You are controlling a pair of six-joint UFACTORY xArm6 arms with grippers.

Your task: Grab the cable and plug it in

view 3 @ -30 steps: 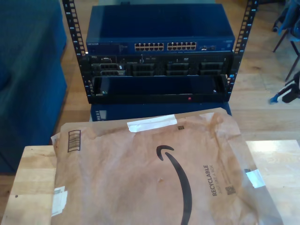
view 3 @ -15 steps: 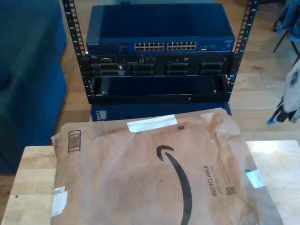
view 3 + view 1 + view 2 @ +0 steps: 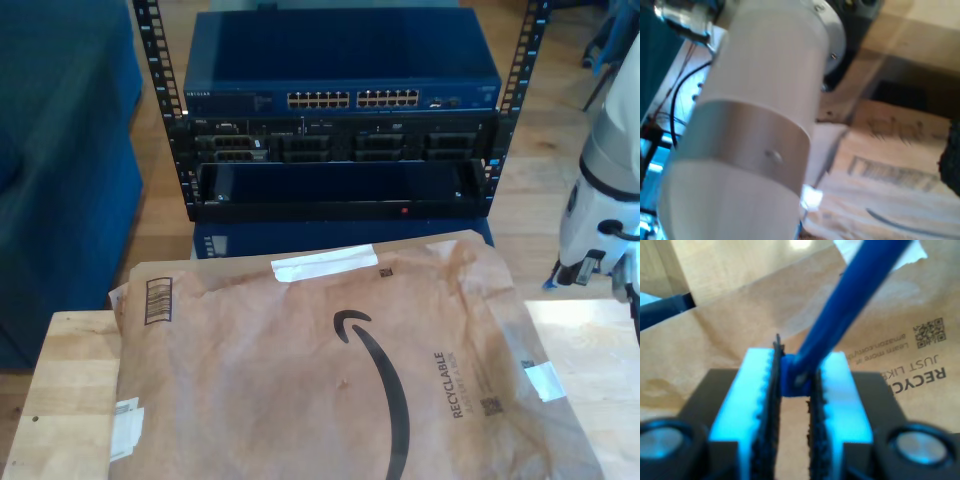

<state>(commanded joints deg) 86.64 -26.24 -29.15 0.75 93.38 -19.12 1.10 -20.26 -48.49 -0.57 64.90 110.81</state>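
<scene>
A: Where is the cable?

B: It is pinched between the pads of my second end effector, above the brown paper mailer. The blue line runs up and away from the jaws.

A: What just changed?

B: A second ago the exterior view's right edge had only a small bit of something. Now a white arm has come in there, beside the table. I think the cable is being lowered over the mailer.

A: How open are the jaws?

B: Nearly closed, squeezing the cable.

A: And my first end effector?

B: I cannot tell. Its camera mostly sees a white arm tube.
</scene>
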